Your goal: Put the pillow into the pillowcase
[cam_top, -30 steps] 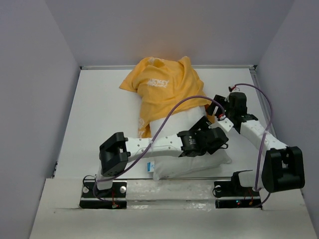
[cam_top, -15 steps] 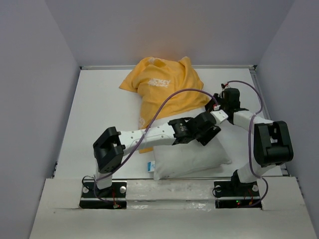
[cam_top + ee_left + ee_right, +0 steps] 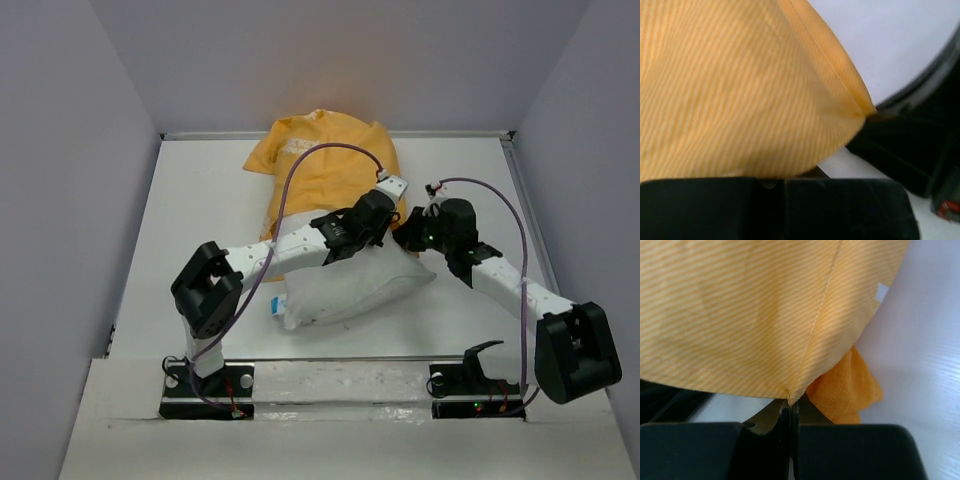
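Note:
The orange-yellow pillowcase [image 3: 320, 165] lies bunched at the back middle of the table. Its near edge is lifted over the far end of the white pillow [image 3: 345, 290], whose small blue tag [image 3: 272, 303] points left. My left gripper [image 3: 386, 207] and right gripper [image 3: 407, 228] meet close together at that edge. In the left wrist view the striped orange fabric [image 3: 740, 90] runs down into my shut left gripper [image 3: 771, 182], and the right gripper's black body [image 3: 910, 140] pinches the fabric's corner. In the right wrist view my right gripper [image 3: 790, 410] is shut on the pillowcase seam [image 3: 812, 340].
The white table [image 3: 200, 230] is boxed in by grey walls on the left, back and right. Purple cables [image 3: 300, 180] loop above both arms. The arm bases stand at the near edge [image 3: 340, 375].
Both grippers have shut on the pillowcase's near edge and moved to the left. The pillowcase edge has risen, and the pillow has slid left and turned.

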Motion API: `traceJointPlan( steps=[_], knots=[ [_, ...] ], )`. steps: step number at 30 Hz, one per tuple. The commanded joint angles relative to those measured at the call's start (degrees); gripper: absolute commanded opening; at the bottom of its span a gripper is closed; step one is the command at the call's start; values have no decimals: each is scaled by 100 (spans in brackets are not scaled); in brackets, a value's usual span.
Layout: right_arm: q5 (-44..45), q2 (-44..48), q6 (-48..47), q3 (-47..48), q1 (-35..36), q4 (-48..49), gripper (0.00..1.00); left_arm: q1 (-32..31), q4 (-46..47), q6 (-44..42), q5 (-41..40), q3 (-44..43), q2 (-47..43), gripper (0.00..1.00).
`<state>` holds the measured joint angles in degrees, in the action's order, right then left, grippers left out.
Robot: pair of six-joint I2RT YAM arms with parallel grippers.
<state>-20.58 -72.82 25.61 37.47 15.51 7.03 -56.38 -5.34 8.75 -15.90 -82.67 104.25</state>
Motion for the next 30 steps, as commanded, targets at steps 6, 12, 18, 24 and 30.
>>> traceJointPlan(
  steps=[6,12,18,24,30],
  knots=[
    [-194,1436,-486,68,726,-2003,0,540,1835,784,-925,436,-133,0],
    [757,1559,-196,445,726,-2196,57,75,2424,1269,-748,726,-414,0],
    [924,2156,-460,1525,726,-2986,75,-206,2591,1427,-178,832,-1108,40],
    [485,2176,-416,1763,944,-3085,76,-163,2205,1252,124,1137,-2187,81],
    [1686,1228,-477,2272,2700,-2944,79,1320,1669,1909,-186,2973,-4235,82]
  ],
)
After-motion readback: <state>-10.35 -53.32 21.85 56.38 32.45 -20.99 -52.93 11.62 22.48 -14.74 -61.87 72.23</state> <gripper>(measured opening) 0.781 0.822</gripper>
